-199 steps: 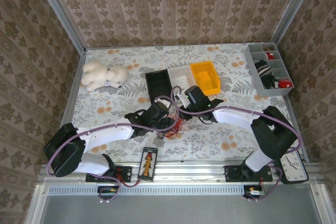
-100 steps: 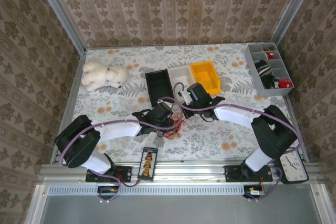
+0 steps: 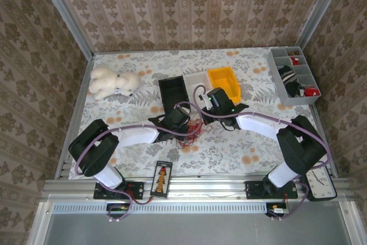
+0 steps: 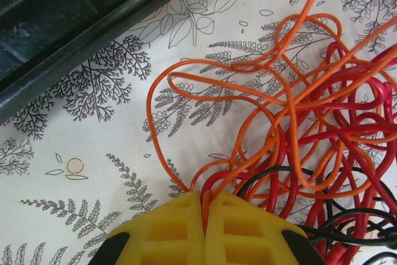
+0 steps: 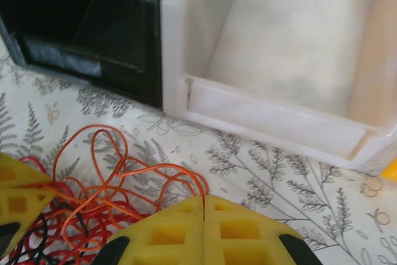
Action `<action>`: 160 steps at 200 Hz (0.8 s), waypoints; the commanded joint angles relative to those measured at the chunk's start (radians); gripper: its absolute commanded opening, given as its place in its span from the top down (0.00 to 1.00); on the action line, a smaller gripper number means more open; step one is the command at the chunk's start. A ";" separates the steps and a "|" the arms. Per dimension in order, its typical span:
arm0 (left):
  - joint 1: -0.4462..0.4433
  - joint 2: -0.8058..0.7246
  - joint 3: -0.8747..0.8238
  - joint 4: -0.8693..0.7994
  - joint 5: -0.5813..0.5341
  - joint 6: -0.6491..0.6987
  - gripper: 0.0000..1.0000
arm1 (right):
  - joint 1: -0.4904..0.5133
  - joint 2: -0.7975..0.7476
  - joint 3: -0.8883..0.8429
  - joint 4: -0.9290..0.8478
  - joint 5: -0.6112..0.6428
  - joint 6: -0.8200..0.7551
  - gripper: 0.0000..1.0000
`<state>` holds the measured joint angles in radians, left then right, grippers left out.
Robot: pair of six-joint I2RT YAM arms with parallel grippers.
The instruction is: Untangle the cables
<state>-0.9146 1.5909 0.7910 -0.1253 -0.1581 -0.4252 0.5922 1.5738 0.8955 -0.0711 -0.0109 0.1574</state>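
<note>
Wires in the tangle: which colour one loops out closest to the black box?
The orange wire. Its loop reaches toward the black box, while the red wires and dark strands bunch farther away.

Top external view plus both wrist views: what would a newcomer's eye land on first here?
The cables, a red and orange tangle with a few black strands, lie mid-table in front of the black bin. Two yellow-fingered pincers meet there, the left pincer and the right pincer, each shut on strands. A white plush toy sits far left, and a yellow bin at far centre.
</note>
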 commanded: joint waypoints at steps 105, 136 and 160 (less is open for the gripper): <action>-0.004 0.013 -0.027 0.015 -0.059 0.099 1.00 | -0.017 0.062 -0.026 0.098 0.000 0.156 0.68; -0.012 0.012 -0.033 0.018 -0.064 0.092 1.00 | -0.023 0.096 -0.011 0.106 -0.037 0.164 0.56; -0.022 0.013 -0.027 0.012 -0.070 0.103 1.00 | -0.029 0.124 0.000 0.119 -0.089 0.168 0.55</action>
<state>-0.9249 1.6100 0.7792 -0.0917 -0.2100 -0.3458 0.5716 1.6680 0.8867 0.0212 -0.0319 0.3038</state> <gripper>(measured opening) 0.046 0.448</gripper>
